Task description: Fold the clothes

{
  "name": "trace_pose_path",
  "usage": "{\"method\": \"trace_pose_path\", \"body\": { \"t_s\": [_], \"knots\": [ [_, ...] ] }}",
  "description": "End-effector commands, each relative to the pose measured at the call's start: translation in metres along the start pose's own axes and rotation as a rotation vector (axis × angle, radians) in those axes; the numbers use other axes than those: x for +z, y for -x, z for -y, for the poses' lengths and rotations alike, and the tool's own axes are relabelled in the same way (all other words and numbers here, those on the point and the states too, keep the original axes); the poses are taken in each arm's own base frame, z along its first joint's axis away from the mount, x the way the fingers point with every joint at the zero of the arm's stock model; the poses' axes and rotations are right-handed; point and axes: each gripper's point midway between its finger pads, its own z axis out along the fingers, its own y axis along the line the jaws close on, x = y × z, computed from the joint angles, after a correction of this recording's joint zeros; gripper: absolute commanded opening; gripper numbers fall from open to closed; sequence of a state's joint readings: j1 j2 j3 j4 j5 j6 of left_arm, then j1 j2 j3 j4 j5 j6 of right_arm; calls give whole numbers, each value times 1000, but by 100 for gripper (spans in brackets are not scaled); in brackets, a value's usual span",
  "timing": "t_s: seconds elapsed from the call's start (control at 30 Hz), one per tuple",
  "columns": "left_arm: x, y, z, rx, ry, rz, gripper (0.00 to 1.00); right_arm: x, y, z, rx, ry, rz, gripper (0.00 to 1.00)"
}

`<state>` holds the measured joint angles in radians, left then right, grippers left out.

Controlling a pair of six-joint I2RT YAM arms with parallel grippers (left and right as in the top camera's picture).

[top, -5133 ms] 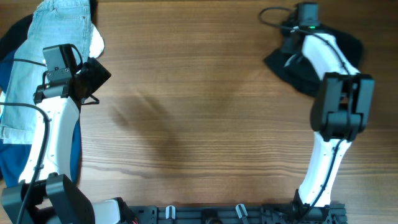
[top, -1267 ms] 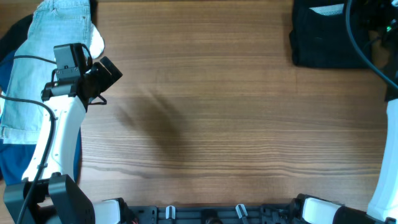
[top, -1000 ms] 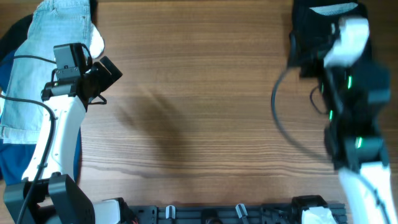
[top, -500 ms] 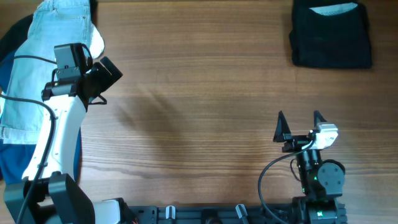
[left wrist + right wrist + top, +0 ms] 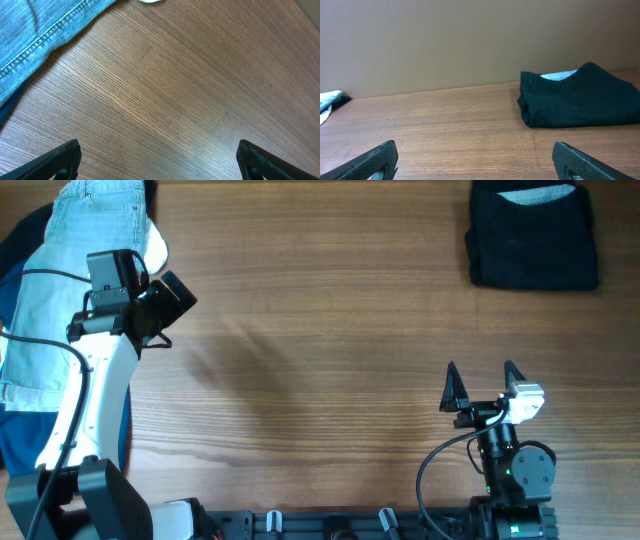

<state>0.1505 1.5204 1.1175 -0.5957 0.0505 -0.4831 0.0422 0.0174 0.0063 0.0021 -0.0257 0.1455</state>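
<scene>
The clothes, black shorts [image 5: 532, 238], lie as a neat folded rectangle at the table's far right corner, with the pale lining [image 5: 535, 194] showing at the top edge. The right wrist view has the clothes [image 5: 580, 102] far ahead and to the right, flat on the wood. My right gripper [image 5: 482, 380] is open near the front edge, well short of them, and its jaws [image 5: 477, 161] have only bare table between them. Open too, my left gripper [image 5: 172, 315] hovers at the left over bare wood [image 5: 160, 160], holding nothing.
Light-blue denim shorts [image 5: 70, 270] lie along the left edge, their hem in the left wrist view [image 5: 30, 40]. A bright blue garment [image 5: 15, 430] and a dark one [image 5: 20, 235] lie under them. A plain brown wall [image 5: 470, 40] stands behind the table.
My right arm has drawn back from the black shorts at the far right to the near edge, leaving them folded. Over the last half second it barely moves. The left arm stays put.
</scene>
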Motion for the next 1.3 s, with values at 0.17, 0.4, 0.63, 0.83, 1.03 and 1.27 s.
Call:
{"method": "trace_pose_path", "body": {
  "t_s": [0.17,0.4,0.63,0.83,1.03,1.27],
  "knots": [
    [0,1,3,9,-8,2,100,-1,2,-1,14,9,11,100],
    [-88,13,10,123,-108,268,100,-1,2,-1,14,10,11,100],
    [-131,-39,-26,148,-304,689,100,0,1,-1,14,9,5,100],
    [-113,-75,-38,168,-404,812,100,0,1,-1,14,9,5,100],
    [-109,-86,-41,174,-448,866,100,0,1,-1,14,9,5,100],
    [-101,-95,-45,181,-424,827,100,0,1,-1,14,9,5,100]
  ]
}}
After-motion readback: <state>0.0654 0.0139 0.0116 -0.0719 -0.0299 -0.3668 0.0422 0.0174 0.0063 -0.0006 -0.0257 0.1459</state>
